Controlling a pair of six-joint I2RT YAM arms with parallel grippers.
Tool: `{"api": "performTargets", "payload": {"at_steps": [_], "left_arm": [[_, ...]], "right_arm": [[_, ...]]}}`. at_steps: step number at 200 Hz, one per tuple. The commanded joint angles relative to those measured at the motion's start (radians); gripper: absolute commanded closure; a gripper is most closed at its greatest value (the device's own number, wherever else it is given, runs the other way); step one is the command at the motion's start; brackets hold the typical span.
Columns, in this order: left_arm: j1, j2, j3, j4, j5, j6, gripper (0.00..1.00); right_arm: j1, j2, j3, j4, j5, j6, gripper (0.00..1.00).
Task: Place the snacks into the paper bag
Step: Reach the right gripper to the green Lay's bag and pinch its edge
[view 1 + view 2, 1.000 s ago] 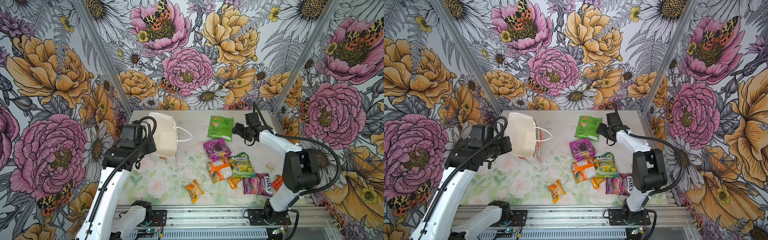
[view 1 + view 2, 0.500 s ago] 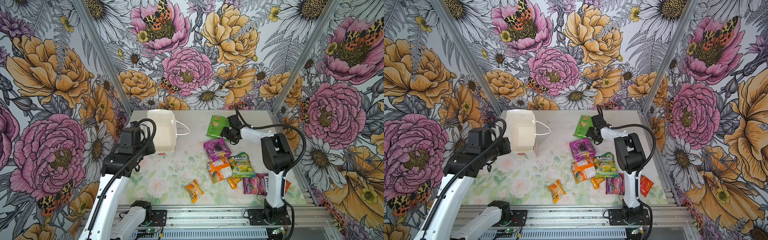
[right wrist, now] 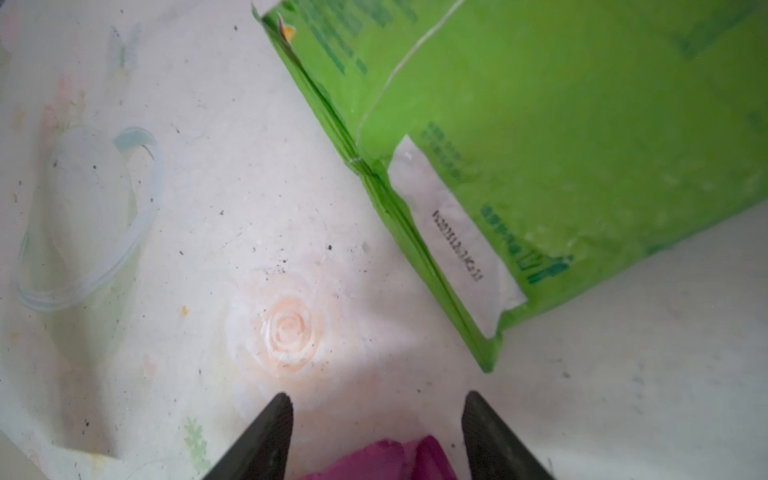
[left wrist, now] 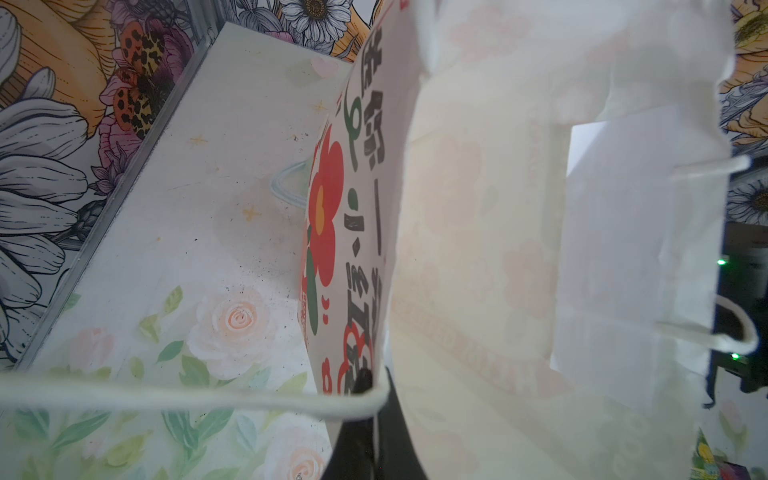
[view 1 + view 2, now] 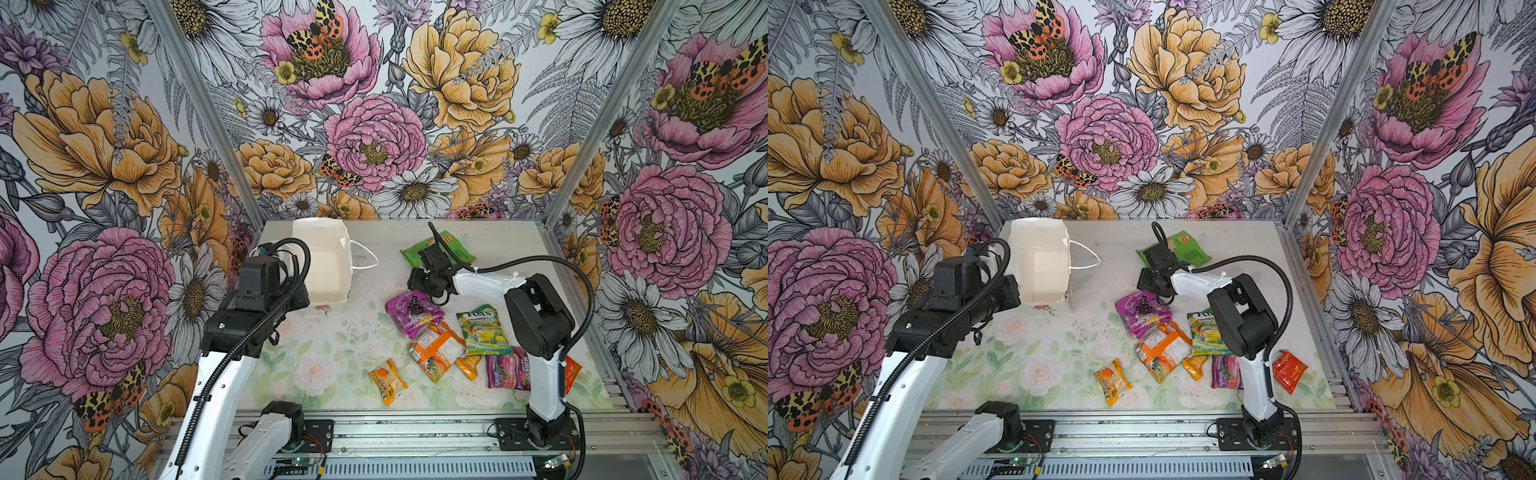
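The white paper bag stands at the back left with its mouth open upward. My left gripper is shut on its printed wall near the red flower, beside a cord handle. My right gripper hangs open and holds nothing, between the green chips bag and the purple pouch. Nearer the front lie the other snacks: a green Fox's bag, an orange pack and a purple Fox's bag.
A small orange sachet lies alone near the front edge. A red sachet lies just to the right of the right arm's post. Metal frame rails and flowered walls close in the table on three sides.
My right gripper swept left across the green chips bag, which turned askew, and came down by the purple pouch. The left arm barely moved the paper bag.
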Motion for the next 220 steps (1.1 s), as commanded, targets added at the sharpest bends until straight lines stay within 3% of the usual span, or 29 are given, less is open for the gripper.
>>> {"api": "performTargets", "payload": {"at_steps": [1,22,40,109,168,220], "left_arm": [[0.01,-0.015,-0.01,0.032,-0.023,0.015,1.0],[0.012,-0.014,-0.009,0.032,-0.02,0.009,1.0],[0.012,-0.023,-0.013,0.04,-0.028,0.01,1.0],[0.012,-0.028,-0.012,0.043,-0.015,0.014,1.0],[0.015,-0.028,-0.03,0.049,-0.027,0.013,1.0],[0.014,-0.039,-0.039,0.05,-0.031,0.013,1.0]], "right_arm": [[-0.073,-0.092,0.049,-0.038,0.069,-0.146,0.28],[-0.148,-0.084,0.092,-0.063,0.058,-0.259,0.21],[-0.191,-0.056,0.124,-0.061,0.137,-0.342,0.12],[-0.301,0.221,0.412,-0.121,0.172,-0.535,0.1],[-0.335,0.431,0.697,-0.32,0.168,-0.51,0.11],[-0.364,0.576,0.884,-0.53,0.072,-0.37,0.15]]}}
